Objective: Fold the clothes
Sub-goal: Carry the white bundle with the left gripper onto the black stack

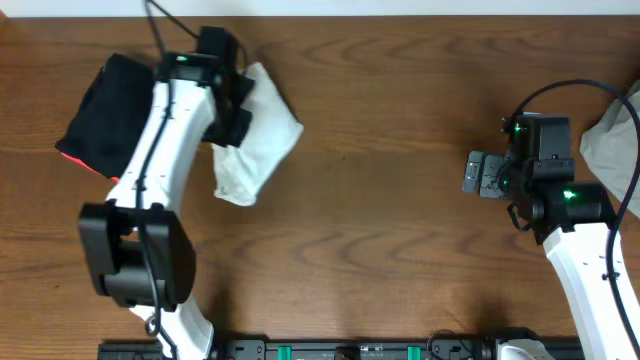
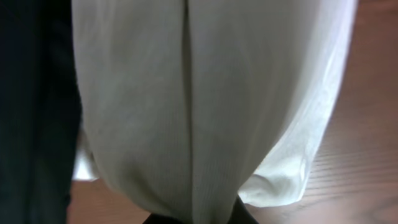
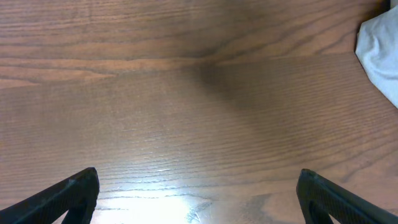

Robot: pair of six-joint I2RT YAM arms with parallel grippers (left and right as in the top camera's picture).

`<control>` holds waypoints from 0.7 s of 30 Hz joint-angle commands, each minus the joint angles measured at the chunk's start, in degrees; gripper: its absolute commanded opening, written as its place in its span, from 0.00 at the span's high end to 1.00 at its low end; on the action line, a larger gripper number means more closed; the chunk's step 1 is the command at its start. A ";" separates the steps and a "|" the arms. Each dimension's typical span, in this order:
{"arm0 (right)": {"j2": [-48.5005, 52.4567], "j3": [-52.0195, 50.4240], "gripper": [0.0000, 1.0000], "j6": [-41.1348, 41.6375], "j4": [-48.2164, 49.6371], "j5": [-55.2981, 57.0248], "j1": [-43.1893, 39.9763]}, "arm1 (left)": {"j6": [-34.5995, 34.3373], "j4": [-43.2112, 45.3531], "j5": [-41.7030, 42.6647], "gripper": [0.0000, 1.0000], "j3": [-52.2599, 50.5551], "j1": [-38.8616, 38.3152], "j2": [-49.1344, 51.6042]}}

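No readable text anywhere — the white T-shirt (image 1: 265, 140) shows plain fabric.

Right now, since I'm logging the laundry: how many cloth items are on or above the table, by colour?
White: 2, the shirt and a cloth at the right edge
Black: 1, a garment with a red edge
Total: 3

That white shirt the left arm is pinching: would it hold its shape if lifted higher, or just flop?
Probably floppy: the white shirt bunches in soft folds at the left pincer. It is likely light, since one narrow pinch gathers it. It seems unlikely to roll or tip, as it hangs crumpled above the wooden table.
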 commanded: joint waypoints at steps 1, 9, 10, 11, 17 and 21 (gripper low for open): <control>-0.24 0.26 0.01 -0.24 -0.04 0.94 -0.68 | 1.09 0.22 -0.94 0.94 3.19 2.62 -3.10; -0.24 0.28 0.01 -0.24 -0.04 0.94 -0.66 | -0.22 -0.22 -0.72 0.94 7.39 6.88 -4.26; -0.24 0.28 0.01 -0.24 -0.04 0.94 -0.66 | -0.22 0.04 -0.72 0.94 7.43 7.54 -4.26; -0.24 0.28 0.01 -0.24 -0.04 0.94 -0.66 | -0.22 0.28 -0.72 0.94 7.43 8.33 -4.26; -0.24 0.28 0.01 -0.24 -0.04 0.94 -0.68 | -0.15 1.40 1.53 0.94 8.37 13.18 -4.26; -0.24 0.28 0.01 -0.24 -0.04 0.94 -0.66 | 0.39 1.90 2.54 0.94 10.32 16.35 -4.26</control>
